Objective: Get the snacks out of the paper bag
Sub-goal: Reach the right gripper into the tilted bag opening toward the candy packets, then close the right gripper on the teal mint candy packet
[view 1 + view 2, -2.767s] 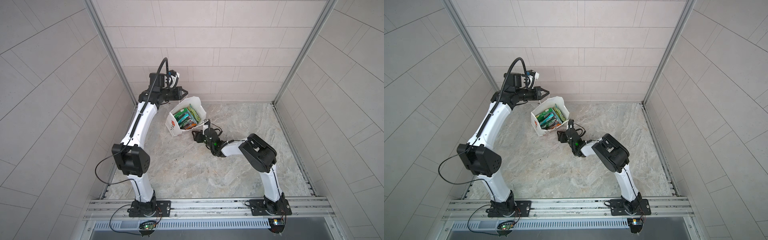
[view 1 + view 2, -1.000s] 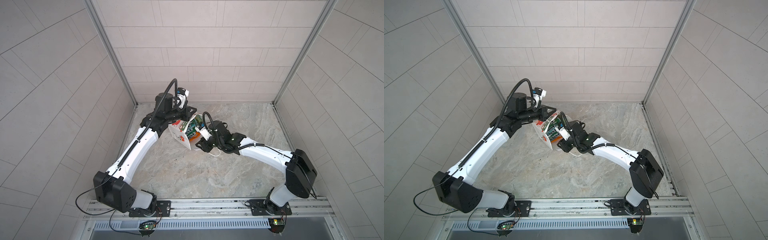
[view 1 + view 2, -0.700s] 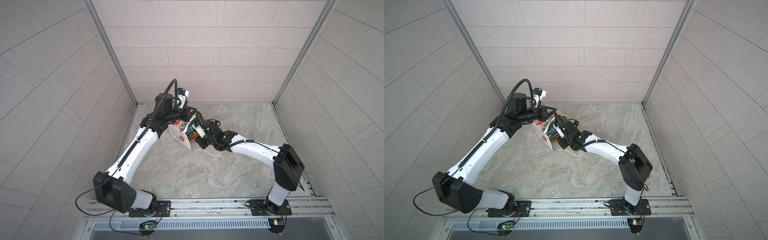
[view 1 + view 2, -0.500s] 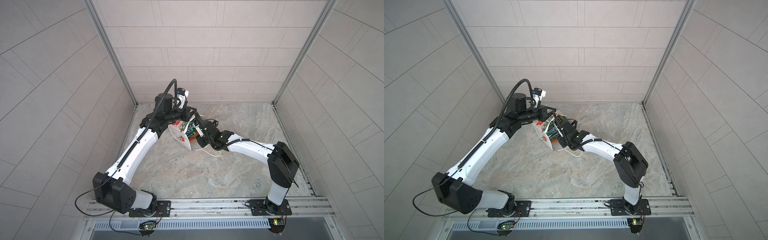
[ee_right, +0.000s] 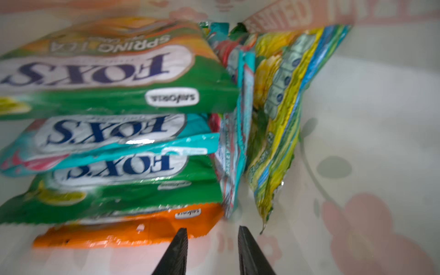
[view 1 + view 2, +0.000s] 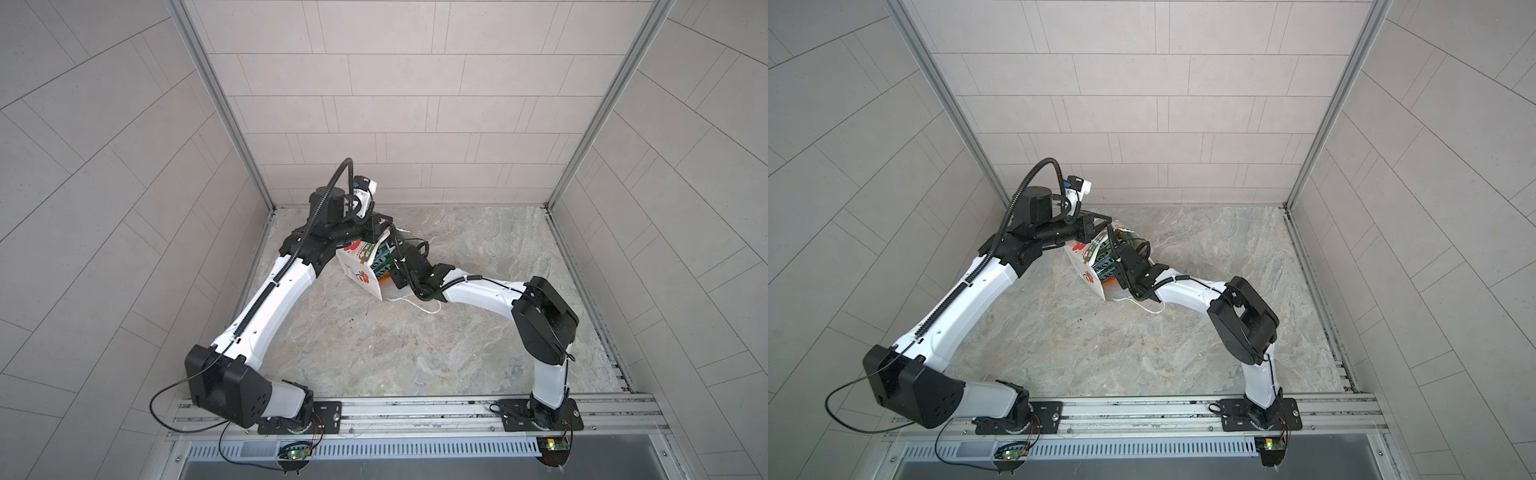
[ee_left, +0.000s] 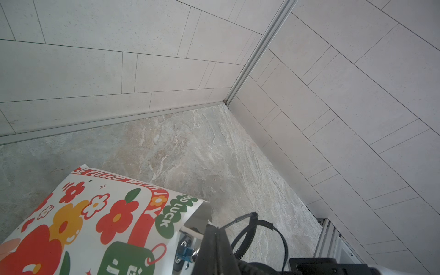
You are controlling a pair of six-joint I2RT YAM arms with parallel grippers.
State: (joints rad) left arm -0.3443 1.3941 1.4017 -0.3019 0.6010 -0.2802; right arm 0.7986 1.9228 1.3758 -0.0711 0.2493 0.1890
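The paper bag (image 6: 360, 272) leans over on the table (image 6: 374, 353), and the left gripper (image 6: 379, 229) is closed on its top edge, it seems, so the mouth faces the right arm (image 6: 478, 291). The right gripper (image 5: 212, 232) is inside the bag, its 2 fingers (image 5: 176, 252) a little apart and empty, right by the orange packet (image 5: 123, 234) at the end of the pile of snacks (image 5: 114, 78). It should slide 1 finger each side of 1 packet's edge, squeeze, then pull straight out.

Inside paper bag (image 5: 369, 107): snacks (image 5: 114, 78) packed along one wall, narrow free gap beside them; right arm (image 6: 478, 291) fills bag mouth.
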